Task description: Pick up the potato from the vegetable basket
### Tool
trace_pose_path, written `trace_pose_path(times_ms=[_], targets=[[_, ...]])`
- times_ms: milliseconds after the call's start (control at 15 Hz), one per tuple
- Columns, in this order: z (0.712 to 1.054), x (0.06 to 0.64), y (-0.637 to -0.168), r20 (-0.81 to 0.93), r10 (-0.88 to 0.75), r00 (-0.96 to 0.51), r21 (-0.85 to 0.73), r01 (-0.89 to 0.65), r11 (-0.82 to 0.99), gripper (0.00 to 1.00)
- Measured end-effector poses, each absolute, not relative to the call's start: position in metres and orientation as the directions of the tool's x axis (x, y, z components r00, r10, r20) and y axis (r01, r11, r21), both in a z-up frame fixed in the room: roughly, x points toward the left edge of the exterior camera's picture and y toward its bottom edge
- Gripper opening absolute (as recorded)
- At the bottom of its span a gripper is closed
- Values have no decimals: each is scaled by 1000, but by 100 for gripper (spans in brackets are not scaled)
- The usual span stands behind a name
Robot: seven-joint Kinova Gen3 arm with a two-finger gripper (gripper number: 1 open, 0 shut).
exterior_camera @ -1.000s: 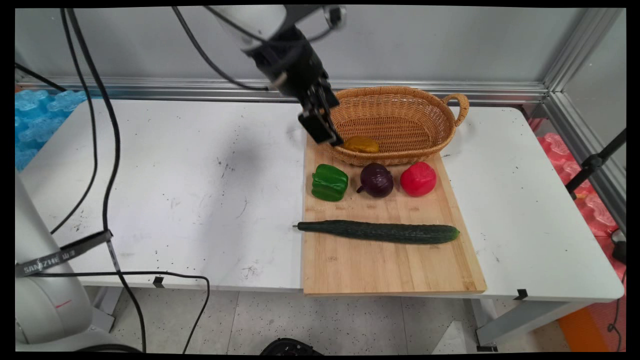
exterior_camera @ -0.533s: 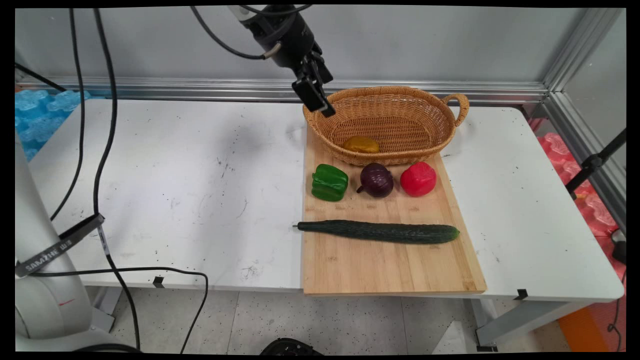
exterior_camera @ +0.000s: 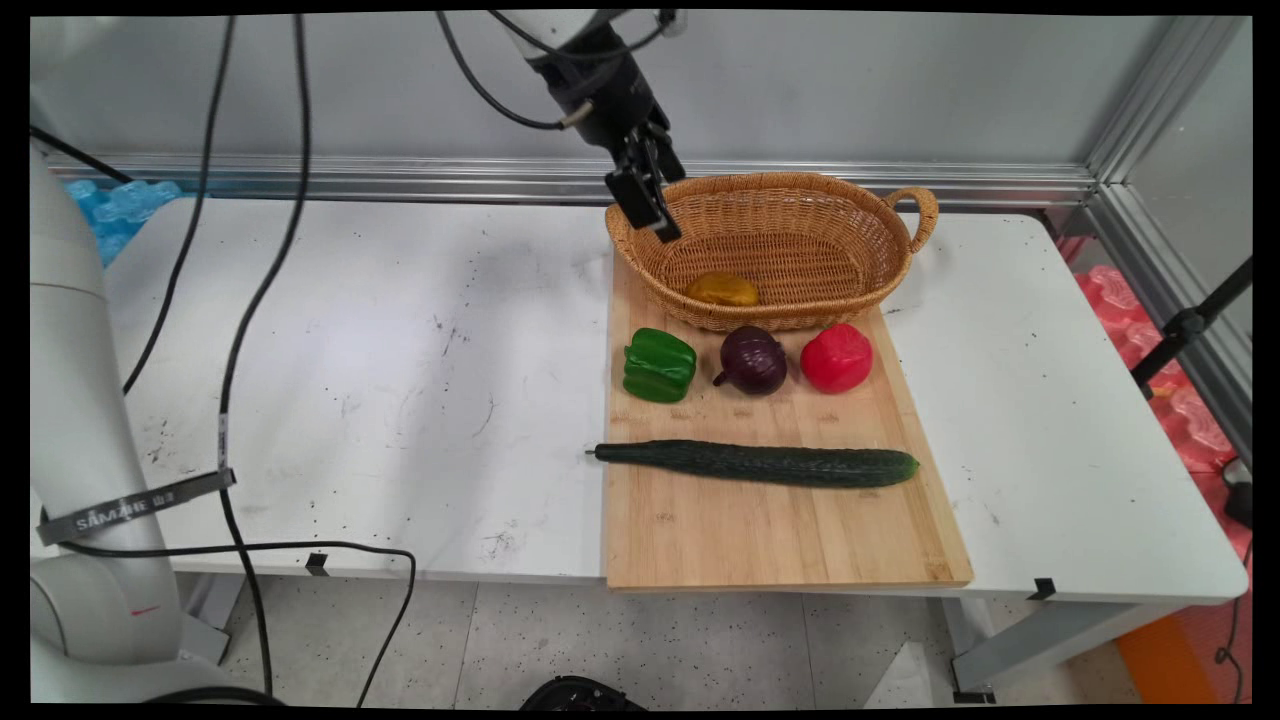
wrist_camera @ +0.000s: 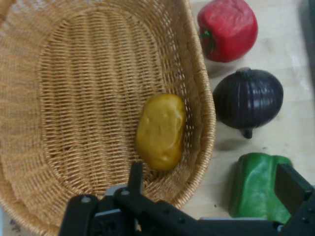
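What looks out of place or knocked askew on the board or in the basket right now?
Nothing stands out. The yellow potato lies inside the wicker basket; the green pepper, purple onion, red pepper and cucumber sit undisturbed on the cutting board.

Basket point(exterior_camera: 790, 245) at upper centre holds a potato point(exterior_camera: 722, 289); below it, a pepper point(exterior_camera: 659, 365), onion point(exterior_camera: 753, 360), pepper, then cucumber point(exterior_camera: 757, 464).

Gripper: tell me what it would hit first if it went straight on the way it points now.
Probably the wicker basket: the open gripper looks down over its near wall, beside the yellow potato inside. Depth is unclear, so wall or floor could come first.
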State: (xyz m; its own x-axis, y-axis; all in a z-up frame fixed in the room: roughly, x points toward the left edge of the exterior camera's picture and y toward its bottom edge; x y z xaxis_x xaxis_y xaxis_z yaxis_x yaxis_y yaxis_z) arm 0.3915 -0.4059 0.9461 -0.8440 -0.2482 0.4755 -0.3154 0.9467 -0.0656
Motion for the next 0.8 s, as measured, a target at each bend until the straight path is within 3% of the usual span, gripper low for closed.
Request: trace_pose_path(times_ms=[800], targets=[[864,365,-489,450,-171,-876,9,-187,982,100]])
